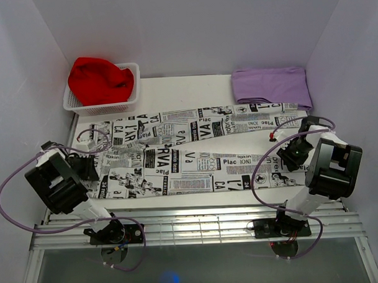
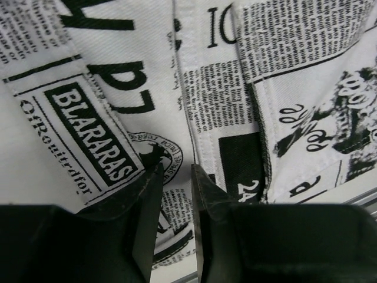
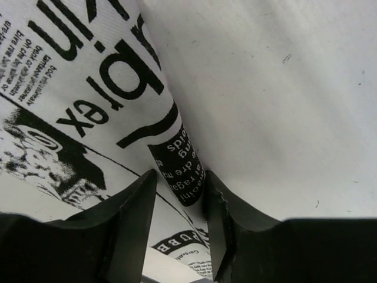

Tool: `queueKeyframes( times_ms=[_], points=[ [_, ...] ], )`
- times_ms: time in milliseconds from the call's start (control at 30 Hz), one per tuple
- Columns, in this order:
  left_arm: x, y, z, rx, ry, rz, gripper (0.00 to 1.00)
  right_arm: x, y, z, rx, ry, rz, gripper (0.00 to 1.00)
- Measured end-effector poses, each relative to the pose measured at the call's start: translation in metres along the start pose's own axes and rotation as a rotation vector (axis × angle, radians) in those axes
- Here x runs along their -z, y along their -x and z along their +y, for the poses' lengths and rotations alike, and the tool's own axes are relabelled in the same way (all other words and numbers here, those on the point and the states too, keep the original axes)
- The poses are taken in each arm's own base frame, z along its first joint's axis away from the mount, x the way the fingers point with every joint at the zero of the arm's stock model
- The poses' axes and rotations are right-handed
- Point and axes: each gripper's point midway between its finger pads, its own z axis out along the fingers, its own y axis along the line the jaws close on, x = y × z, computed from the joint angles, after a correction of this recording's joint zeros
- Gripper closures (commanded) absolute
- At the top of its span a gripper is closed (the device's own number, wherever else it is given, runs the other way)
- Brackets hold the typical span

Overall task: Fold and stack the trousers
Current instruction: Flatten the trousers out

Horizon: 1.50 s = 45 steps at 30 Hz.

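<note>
The trousers (image 1: 177, 162), white with black newspaper print, lie spread flat across the table, waist at the left and both legs running right. My left gripper (image 1: 85, 167) is down on the waist end. In the left wrist view (image 2: 177, 171) its jaws stand a narrow gap apart, pressed into the printed cloth (image 2: 224, 88). My right gripper (image 1: 293, 155) is at the hem of the near leg. In the right wrist view (image 3: 179, 177) its jaws close on the curled hem edge (image 3: 177, 165), with bare table to the right of it.
A white basket (image 1: 104, 108) holding a red cloth (image 1: 100, 79) stands at the back left. A folded lilac cloth (image 1: 271, 86) lies at the back right, touching the far leg's end. Metal rails (image 1: 192, 223) run along the near table edge. Walls enclose three sides.
</note>
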Motion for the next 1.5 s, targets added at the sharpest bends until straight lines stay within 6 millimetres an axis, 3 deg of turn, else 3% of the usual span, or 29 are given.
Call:
queueKeyframes(
  times_ms=[133,200,267,367,433,533,600,667,733,833,933,1000,1033,1133,1167,1267,1333,1433,1467,1500],
  points=[
    [0.009,-0.011,0.019,0.043,0.026,-0.002,0.67,0.0,-0.005,0.006,0.021,-0.017,0.006,0.59],
    [0.015,-0.019,0.034,0.084,0.04,0.002,0.66,0.001,-0.008,0.013,0.03,-0.006,0.009,0.53],
    [0.022,-0.023,0.047,0.104,0.05,0.004,0.55,0.002,-0.009,0.019,0.033,0.018,0.012,0.46],
    [0.037,-0.02,0.065,0.075,0.082,0.004,0.41,0.011,-0.001,0.024,0.03,0.06,-0.02,0.47],
    [0.047,-0.008,0.072,0.043,0.095,-0.026,0.38,0.029,0.021,0.007,0.033,0.035,-0.087,0.48],
    [0.061,0.027,0.072,-0.026,0.091,-0.098,0.36,0.064,0.067,-0.039,0.057,-0.071,-0.225,0.53],
    [0.065,0.053,0.065,-0.079,0.086,-0.143,0.36,0.084,0.097,-0.069,0.076,-0.139,-0.306,0.55],
    [0.065,0.079,0.051,-0.129,0.064,-0.186,0.36,0.089,0.121,-0.087,0.096,-0.173,-0.351,0.56],
    [0.062,0.102,0.034,-0.156,0.037,-0.225,0.37,0.077,0.14,-0.094,0.106,-0.163,-0.368,0.57],
    [0.053,0.128,0.017,-0.155,0.0,-0.263,0.38,0.041,0.155,-0.095,0.085,-0.108,-0.354,0.58],
    [0.051,0.148,0.017,-0.106,-0.013,-0.293,0.38,-0.003,0.164,-0.093,0.048,-0.047,-0.325,0.59],
    [0.05,0.158,0.024,-0.079,-0.008,-0.314,0.38,-0.023,0.165,-0.093,0.019,-0.031,-0.305,0.62],
    [0.05,0.161,0.027,-0.067,-0.006,-0.323,0.38,-0.023,0.168,-0.098,0.009,-0.048,-0.311,0.64],
    [0.047,0.164,0.032,-0.035,-0.003,-0.328,0.38,-0.024,0.166,-0.107,-0.009,-0.088,-0.309,0.81],
    [0.047,0.164,0.033,-0.029,-0.001,-0.326,0.38,-0.024,0.165,-0.106,-0.005,-0.095,-0.314,0.92],
    [0.047,0.164,0.036,-0.031,0.012,-0.325,0.39,-0.022,0.152,-0.095,0.021,-0.108,-0.306,0.92],
    [0.044,0.161,0.036,-0.033,0.014,-0.321,0.39,-0.019,0.132,-0.08,0.034,-0.096,-0.288,0.92],
    [0.036,0.153,0.032,-0.033,-0.005,-0.307,0.37,-0.012,0.093,-0.056,0.005,-0.042,-0.237,0.55],
    [0.034,0.152,0.03,-0.036,-0.016,-0.304,0.37,-0.009,0.081,-0.049,-0.012,-0.022,-0.217,0.37],
    [0.032,0.15,0.027,-0.041,-0.026,-0.299,0.37,-0.006,0.072,-0.045,-0.029,-0.002,-0.205,0.35]
  ],
)
